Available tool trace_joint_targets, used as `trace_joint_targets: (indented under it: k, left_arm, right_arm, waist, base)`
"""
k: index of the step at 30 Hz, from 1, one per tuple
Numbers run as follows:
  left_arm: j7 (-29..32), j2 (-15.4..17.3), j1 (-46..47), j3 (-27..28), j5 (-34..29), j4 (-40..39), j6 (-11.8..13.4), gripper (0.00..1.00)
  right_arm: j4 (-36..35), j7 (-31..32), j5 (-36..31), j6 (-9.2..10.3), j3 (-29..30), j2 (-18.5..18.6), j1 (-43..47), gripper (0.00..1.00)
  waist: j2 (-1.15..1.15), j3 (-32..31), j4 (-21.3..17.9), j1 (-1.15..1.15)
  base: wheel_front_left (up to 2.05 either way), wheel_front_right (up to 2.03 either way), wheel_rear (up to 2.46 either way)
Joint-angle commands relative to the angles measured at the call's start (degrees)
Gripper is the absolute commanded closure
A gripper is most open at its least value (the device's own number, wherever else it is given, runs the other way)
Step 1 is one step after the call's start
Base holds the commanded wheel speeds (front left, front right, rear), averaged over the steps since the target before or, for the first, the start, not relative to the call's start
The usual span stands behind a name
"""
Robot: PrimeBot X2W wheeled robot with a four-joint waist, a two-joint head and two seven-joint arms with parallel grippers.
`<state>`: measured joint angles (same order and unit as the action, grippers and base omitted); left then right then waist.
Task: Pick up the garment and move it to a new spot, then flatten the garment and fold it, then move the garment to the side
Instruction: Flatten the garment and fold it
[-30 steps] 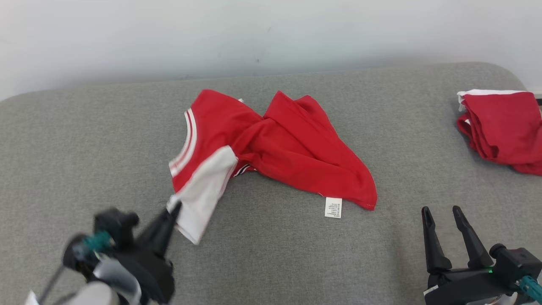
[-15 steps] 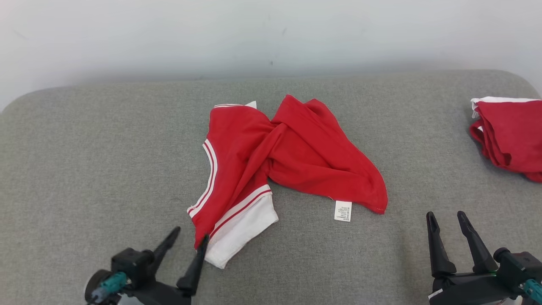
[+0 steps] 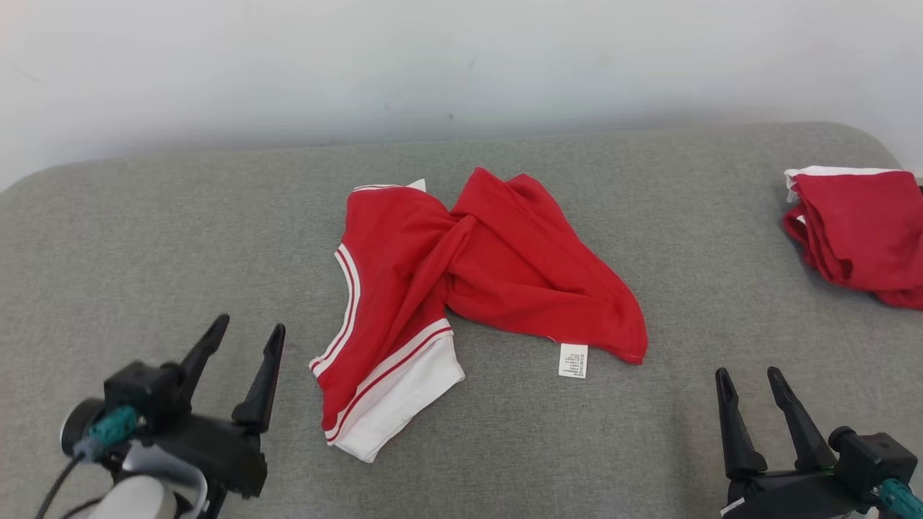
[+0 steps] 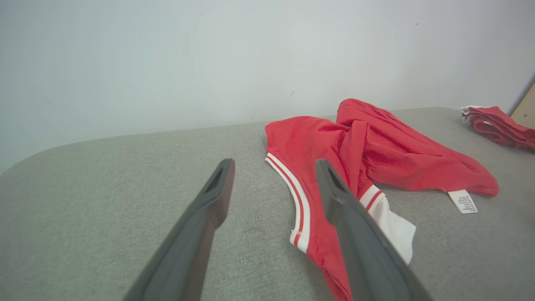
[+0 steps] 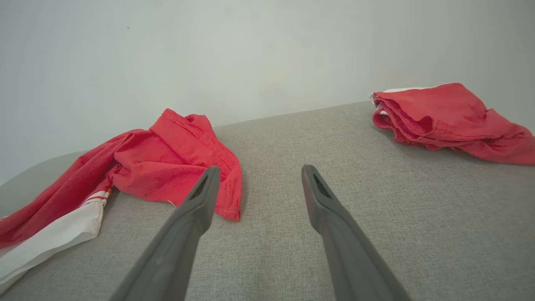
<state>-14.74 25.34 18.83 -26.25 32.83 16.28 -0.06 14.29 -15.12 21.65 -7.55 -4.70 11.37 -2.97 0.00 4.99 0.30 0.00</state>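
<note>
Letting go of the white sleeve [image 3: 404,386], the left gripper [image 3: 250,324] now stands with its two fingers spread wide and nothing between them, just to the left of the red garment [image 3: 497,267] and clear of it; the pinch it had on the sleeve's edge a second ago is gone. The sleeve, lifted and drawn toward the robot at that earlier moment, now lies flat on the grey cushion [image 3: 144,216] with its red stripes showing. The garment itself rests near the middle of the cushion, its care label [image 3: 573,360] lying by the near hem (the slight shift of the whole head view is the camera's doing, not the cloth's). The right gripper [image 3: 748,375] waits at the lower right, equally wide open and empty, well apart from the garment, just as it is a second back. A folded red pile [image 3: 858,223] sits at the cushion's far right edge. The release, as I judge it, ends the carrying step: the garment is set down at its spot. Flattening is not yet done, since the body is twisted through the middle with one half rolled over the other. The next move probably calls for both grippers taking opposite edges and drawing them apart; tugging a single corner could simply tighten the twist.
</note>
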Motion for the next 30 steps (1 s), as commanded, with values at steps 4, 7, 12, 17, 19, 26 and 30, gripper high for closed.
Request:
trace_joint_targets:
  k: [4, 7, 12, 17, 19, 26, 30]
  left_arm:
    - [2.8, 1.5, 4.9, -0.1, -0.2, 0.6, -1.2, 0.0]
    - [5.8, 2.0, 8.1, 0.3, 1.4, 1.4, -2.6, 0.0]
    - [11.9, 2.8, 12.8, -0.3, 4.7, 4.2, -5.2, 0.0]
    - [18.7, 3.9, 15.1, -3.4, 6.9, 6.6, -6.7, 0.0]
    - [21.2, 4.4, 15.2, -4.5, 8.2, 7.2, -6.9, 0.0]
    - [28.4, 6.0, 14.0, -8.0, 11.6, 8.7, -7.4, 0.0]
    - [32.1, 5.4, 13.3, -9.3, 13.4, 9.7, -7.3, 0.0]
  right_arm:
    - [0.5, 0.0, 0.5, 0.15, -0.1, 0.2, -0.6, 0.0]
    - [0.7, 0.0, 0.7, 0.15, -0.4, 0.2, -1.0, 0.0]
    - [1.2, 0.0, 1.1, 0.15, -0.6, -0.3, -2.0, 0.0]
    - [1.6, 0.0, 1.2, 0.15, -0.6, -0.8, -2.5, 0.0]
    - [1.8, 0.0, 1.3, 0.15, -0.5, -0.8, -2.5, 0.0]
    - [1.9, 0.0, 1.2, 0.15, -0.2, -0.8, -2.7, 0.0]
    - [1.9, 0.0, 1.2, 0.15, -0.2, -0.6, -3.0, 0.0]
  waist:
    - [0.0, 0.6, -1.3, 0.0]
    - [0.0, 1.2, -2.2, 0.0]
    - [0.0, 2.3, -4.0, 0.0]
    - [0.0, 3.3, -5.7, 0.0]
    - [0.0, 3.5, -6.2, 0.0]
    - [0.0, 4.1, -7.0, 0.0]
    - [0.0, 4.4, -7.2, 0.0]
  base:
    - [0.0, 0.0, 0.0]
    - [0.0, 0.0, 0.0]
    - [0.0, 0.0, 0.0]
    - [0.0, 0.0, 0.0]
    - [0.0, 0.0, 0.0]
    - [0.0, 0.0, 0.0]
    - [0.0, 0.0, 0.0]
